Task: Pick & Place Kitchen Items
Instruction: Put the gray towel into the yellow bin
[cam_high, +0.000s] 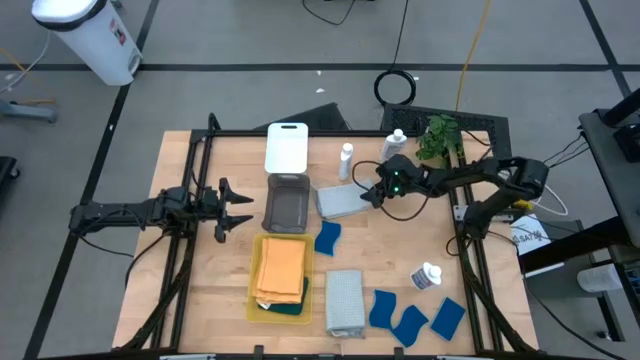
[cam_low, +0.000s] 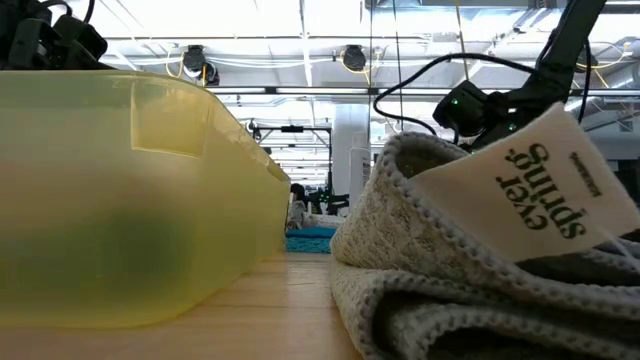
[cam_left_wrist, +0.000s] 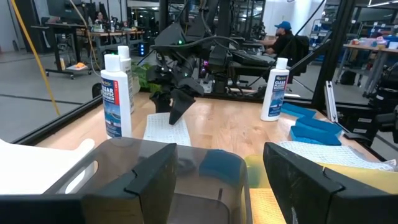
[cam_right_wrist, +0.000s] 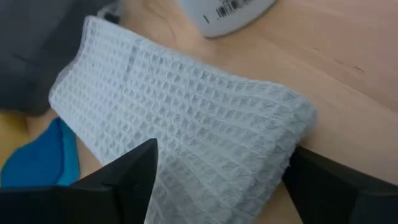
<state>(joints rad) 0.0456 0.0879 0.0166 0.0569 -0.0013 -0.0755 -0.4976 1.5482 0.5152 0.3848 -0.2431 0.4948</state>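
Judging the pale grey waffle-weave folded cloth (cam_right_wrist: 186, 118) soft and floppy, we'd pinch its thick edge between the right gripper (cam_high: 372, 192)'s open fingers; left gripper (cam_high: 240, 208) waits, fingers apart.

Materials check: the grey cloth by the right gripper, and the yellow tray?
Grey cloth: looks like woven waffle-weave fabric, matte; the grid of small square pockets and a stitched edge show it. Yellow tray: seems a translucent plastic, smooth and slightly glossy; light passes through its wall and the corners are moulded round.
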